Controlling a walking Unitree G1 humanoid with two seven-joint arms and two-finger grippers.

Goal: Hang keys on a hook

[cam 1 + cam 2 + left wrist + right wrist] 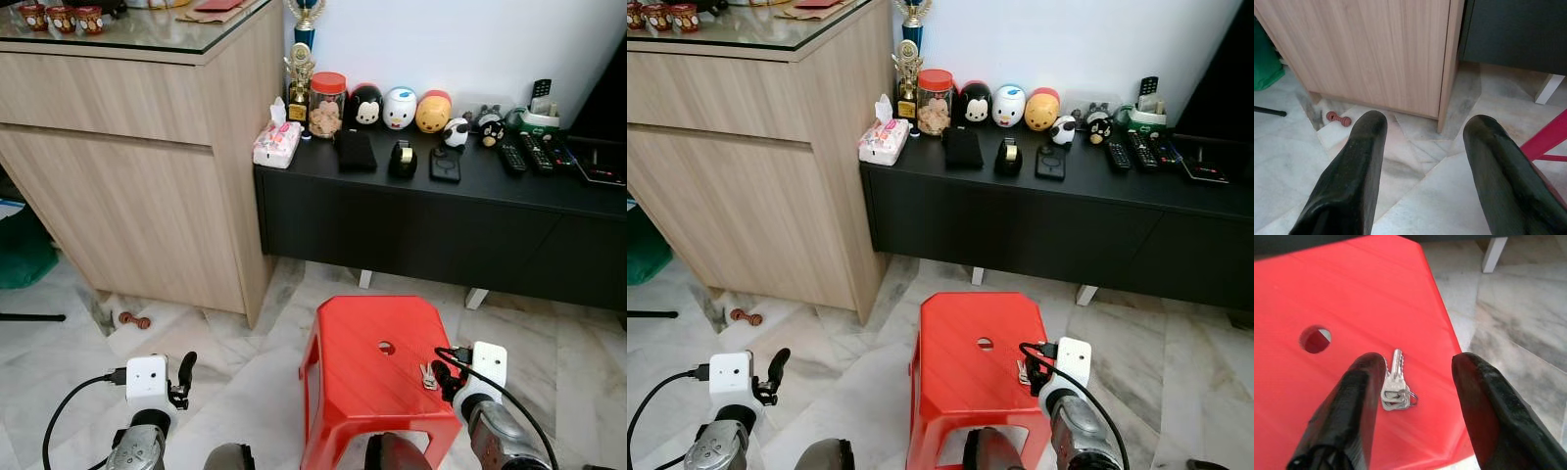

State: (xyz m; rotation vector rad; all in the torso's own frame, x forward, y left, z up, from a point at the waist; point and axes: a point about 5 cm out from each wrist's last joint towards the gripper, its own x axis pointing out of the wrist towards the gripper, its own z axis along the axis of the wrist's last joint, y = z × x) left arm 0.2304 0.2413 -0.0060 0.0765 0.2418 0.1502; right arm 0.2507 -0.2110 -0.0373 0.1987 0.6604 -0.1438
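Down on the red plastic stool (1352,293), a small bunch of silver keys (1396,387) on a ring lies flat near its edge, between the right tool's (1415,382) wide-spread fingers, ungripped.

We see a red plastic stool (367,343) standing on the marble floor (245,372). Its flat top has a round hole (386,348) near the middle. A small bunch of silver keys (1396,387) lies flat on the top, near the stool's right edge. A small red-brown dumbbell-shaped object (1338,118) lies on the floor beside the wooden cabinet (147,166).
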